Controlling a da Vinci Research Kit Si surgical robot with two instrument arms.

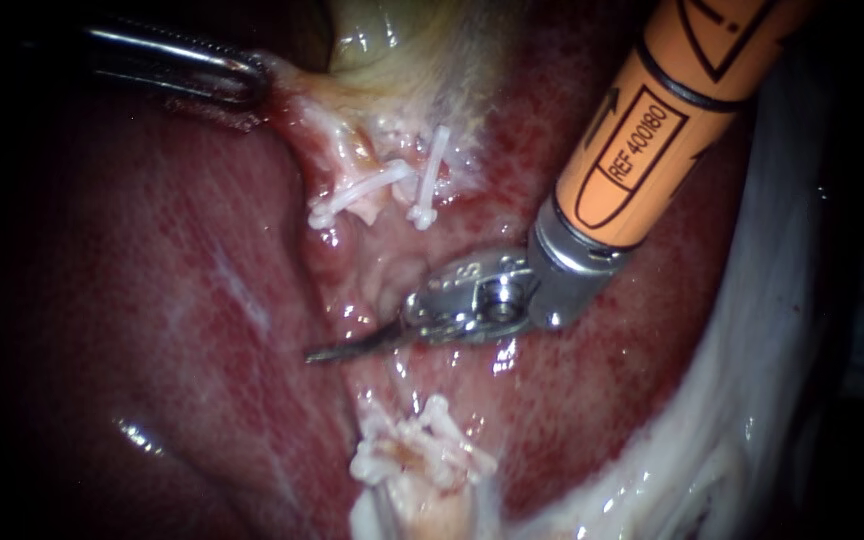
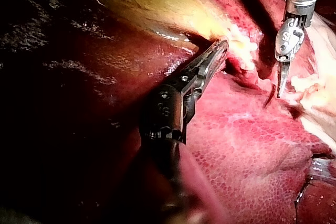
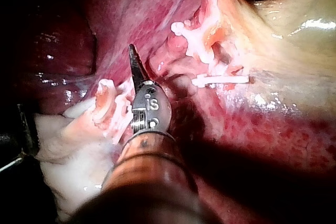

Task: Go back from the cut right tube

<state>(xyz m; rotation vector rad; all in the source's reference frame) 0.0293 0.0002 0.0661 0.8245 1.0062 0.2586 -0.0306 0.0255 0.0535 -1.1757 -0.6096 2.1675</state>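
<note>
Two cut tube stumps show in the endoscope view. The upper stump (image 1: 347, 150) carries two white clips (image 1: 364, 192), and the lower stump (image 1: 422, 500) carries several white clips (image 1: 420, 447). My right instrument (image 1: 317, 353), on an orange shaft, lies across the gap between them with its thin blades shut and holding nothing. In the right wrist view its tip (image 3: 132, 51) points past the lower clipped stump (image 3: 107, 103). My left instrument (image 1: 247, 80) is shut on the gallbladder's (image 1: 382, 40) pale tissue just above the upper clips; the left wrist view shows its jaws (image 2: 219, 48) closed on that edge.
Dark red liver (image 1: 152, 300) fills the left and lower left of the endoscope view. Pale white tissue (image 1: 752, 400) runs down the right side, below the orange shaft (image 1: 652, 120).
</note>
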